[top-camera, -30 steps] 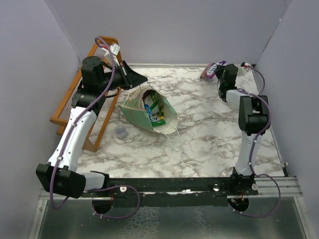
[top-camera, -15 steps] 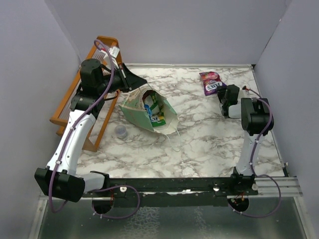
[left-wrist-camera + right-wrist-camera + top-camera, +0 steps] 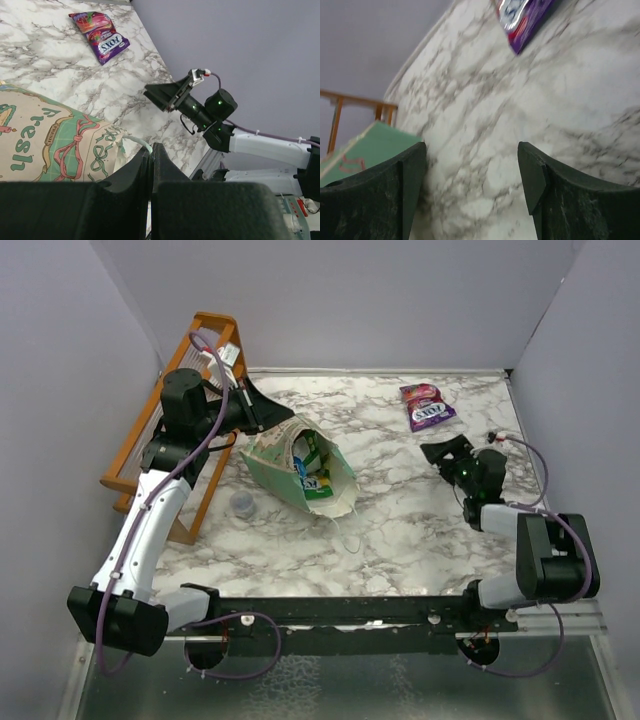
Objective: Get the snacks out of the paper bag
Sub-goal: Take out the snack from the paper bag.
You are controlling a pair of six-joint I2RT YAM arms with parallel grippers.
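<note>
Holding the paper bag (image 3: pixel 268 466) by its cord handle, the left tool (image 3: pixel 151 152) is pinched tight. The bag lies on its side on the bench (image 3: pixel 400 525), mouth gaping. The right tool (image 3: pixel 471 150) hangs wide and empty, apart from the one purple packet (image 3: pixel 427 406) lying out. Fetching another looks next: reach into that mouth. Inside I count three packets (image 3: pixel 312 465), perhaps more hidden.

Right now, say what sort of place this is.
Likely a robot test booth: plain lilac panels wall in a marble-look table, the left arm and right arm are bolted to a rail at its near edge, and a paper bag and candy packet lie there.
</note>
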